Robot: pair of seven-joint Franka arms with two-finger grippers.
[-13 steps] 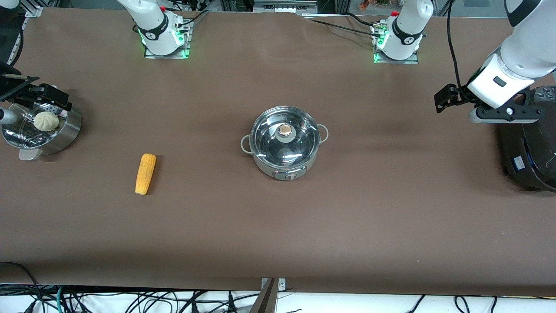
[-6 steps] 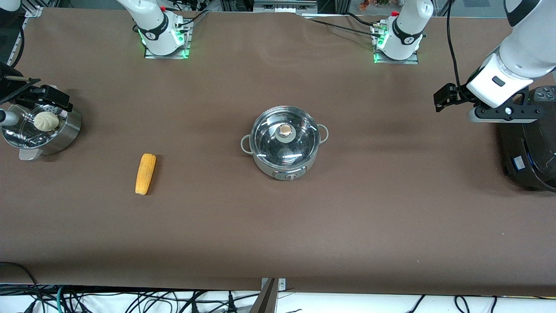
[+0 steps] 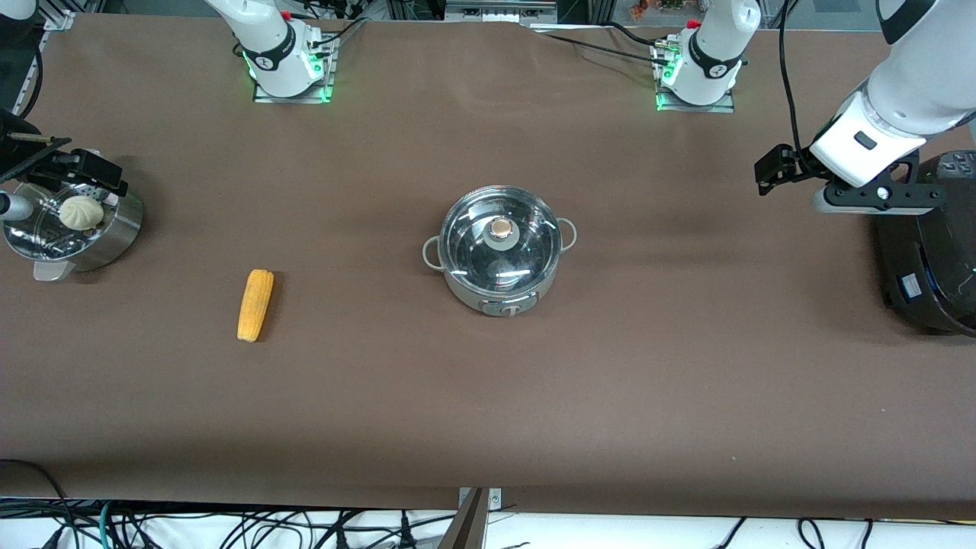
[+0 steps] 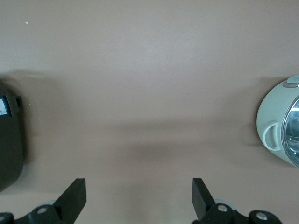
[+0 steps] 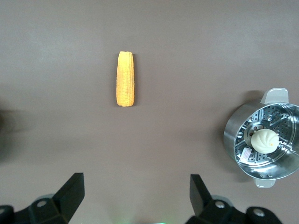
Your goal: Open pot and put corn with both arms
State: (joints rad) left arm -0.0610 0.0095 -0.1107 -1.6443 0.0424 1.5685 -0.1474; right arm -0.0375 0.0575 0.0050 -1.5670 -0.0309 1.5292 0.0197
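The steel pot point(image 3: 499, 284) stands mid-table with its glass lid point(image 3: 526, 244) and tan knob point(image 3: 501, 227) on; part of the pot shows in the left wrist view point(image 4: 273, 114). The yellow corn point(image 3: 255, 305) lies on the table toward the right arm's end and also shows in the right wrist view point(image 5: 125, 78). My left gripper point(image 3: 877, 198) is open and empty, up in the air beside the black cooker; in its own view point(image 4: 138, 182) only bare table lies between its fingers. My right gripper point(image 3: 69, 166) is open and empty over the steamer's edge, with only table below it in its own view point(image 5: 135, 176).
A perforated steel steamer point(image 3: 114, 236) holding a pale bun point(image 3: 80, 212) stands at the right arm's end; the steamer point(image 5: 231, 135) and bun point(image 5: 264, 140) also show in the right wrist view. A big black cooker point(image 3: 926, 259) stands at the left arm's end and also shows in the left wrist view point(image 4: 9, 135).
My left gripper has shifted slightly toward the robots' bases and the pot's side. The right gripper, pot and corn have not visibly moved.
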